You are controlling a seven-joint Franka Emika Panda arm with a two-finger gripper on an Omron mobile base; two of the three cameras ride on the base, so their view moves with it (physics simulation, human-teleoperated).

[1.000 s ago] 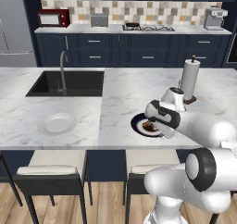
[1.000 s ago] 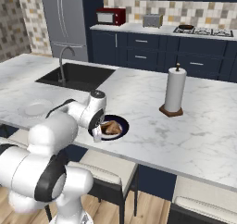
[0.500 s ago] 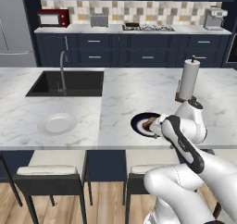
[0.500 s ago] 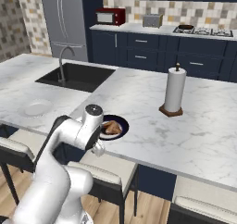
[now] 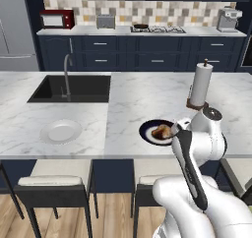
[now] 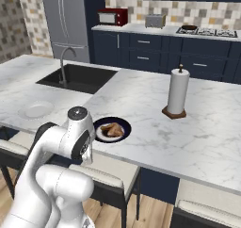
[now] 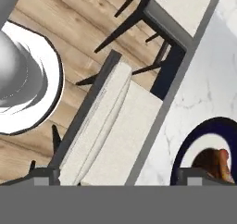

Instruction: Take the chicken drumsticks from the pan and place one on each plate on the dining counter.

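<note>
Drumstick [image 6: 112, 130] sits on the dark plate [image 6: 123, 125]. Probably greasy and light; grip its thick middle. Fingers [image 7: 44, 177] spread wide, empty.

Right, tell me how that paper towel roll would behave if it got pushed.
The paper towel roll stands tall and upright on a small base, so a high push would probably tip it. It looks light for its size. Once down, the round roll might roll across the dining counter.

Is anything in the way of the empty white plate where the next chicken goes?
Nothing visible blocks it. The white plate lies bare on the dining counter, open marble around it. The sink and tap sit behind it, apart; the paper towel roll stands far off, past the dark plate.
</note>
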